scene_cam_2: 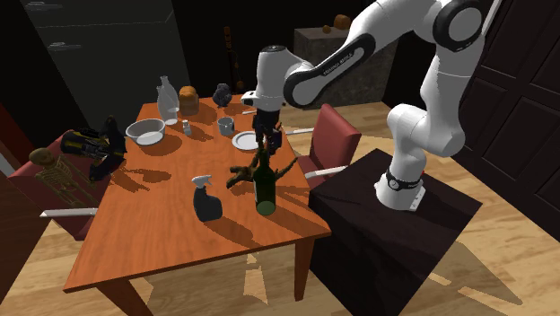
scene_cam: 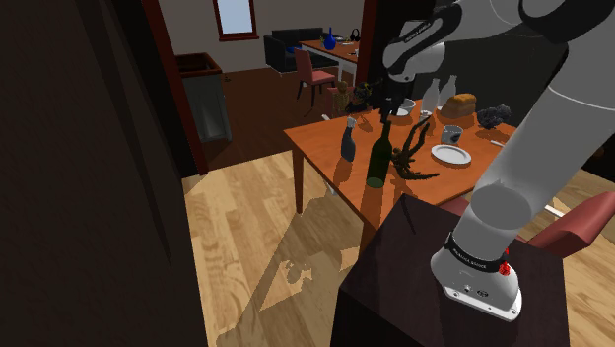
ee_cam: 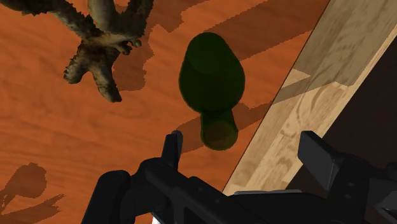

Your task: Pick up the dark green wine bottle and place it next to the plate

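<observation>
A dark green wine bottle (scene_cam: 376, 158) (scene_cam_2: 265, 187) stands upright near the edge of the orange-brown wooden table (scene_cam_2: 170, 242). My black gripper (scene_cam: 392, 110) (scene_cam_2: 266, 135) (ee_cam: 245, 153) hangs just above the bottle's neck, pointing down. Its fingers (ee_cam: 172, 147) stand open and hold nothing. In the wrist view the wine bottle (ee_cam: 213, 76) is seen from above, its mouth lying ahead of the gap and nearer one finger, untouched. A white plate (scene_cam: 450, 155) (scene_cam_2: 245, 140) lies on the table beyond the bottle.
A gnarled branch (scene_cam: 414, 158) (scene_cam_2: 247, 172) (ee_cam: 102, 38) lies between bottle and plate. A dark spray bottle (scene_cam: 348, 141) (scene_cam_2: 206, 202) stands close by. Bowl (scene_cam_2: 145, 133), mug (scene_cam_2: 225, 126), clear bottles (scene_cam_2: 167, 97) and bread (scene_cam_2: 188, 97) sit further back. A red chair (scene_cam_2: 334, 135) is beside the stand (scene_cam_2: 395, 233).
</observation>
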You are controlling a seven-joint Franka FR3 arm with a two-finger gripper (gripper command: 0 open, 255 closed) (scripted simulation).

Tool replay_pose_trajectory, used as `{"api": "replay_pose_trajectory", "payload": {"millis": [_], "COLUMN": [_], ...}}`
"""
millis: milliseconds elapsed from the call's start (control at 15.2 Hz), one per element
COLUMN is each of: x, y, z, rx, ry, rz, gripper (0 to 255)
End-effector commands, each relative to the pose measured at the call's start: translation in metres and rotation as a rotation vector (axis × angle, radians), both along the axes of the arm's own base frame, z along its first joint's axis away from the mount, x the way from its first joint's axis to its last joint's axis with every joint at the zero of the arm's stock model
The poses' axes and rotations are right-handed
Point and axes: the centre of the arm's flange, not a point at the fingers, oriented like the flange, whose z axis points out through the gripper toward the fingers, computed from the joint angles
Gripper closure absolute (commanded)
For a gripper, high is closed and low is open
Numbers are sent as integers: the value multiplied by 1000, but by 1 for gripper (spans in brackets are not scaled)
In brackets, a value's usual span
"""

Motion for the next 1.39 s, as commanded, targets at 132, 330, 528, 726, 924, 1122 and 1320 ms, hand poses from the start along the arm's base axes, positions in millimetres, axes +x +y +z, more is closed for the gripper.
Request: {"api": "replay_pose_trajectory", "payload": {"millis": [132, 330, 528, 726, 924, 1122, 1320], "x": [2, 4, 5, 5, 5, 5, 5], "y": [-11, -12, -12, -12, -12, -12, -12], "z": [-20, -36, -44, -44, -44, -44, -44], "rx": [-1, -1, -1, -1, -1, -1, -1], "ry": [-5, -5, -5, -5, -5, -5, -5], "rz": [-5, -5, -5, -5, -5, -5, -5], "gripper": [0, 0, 0, 0, 0, 255, 255]}}
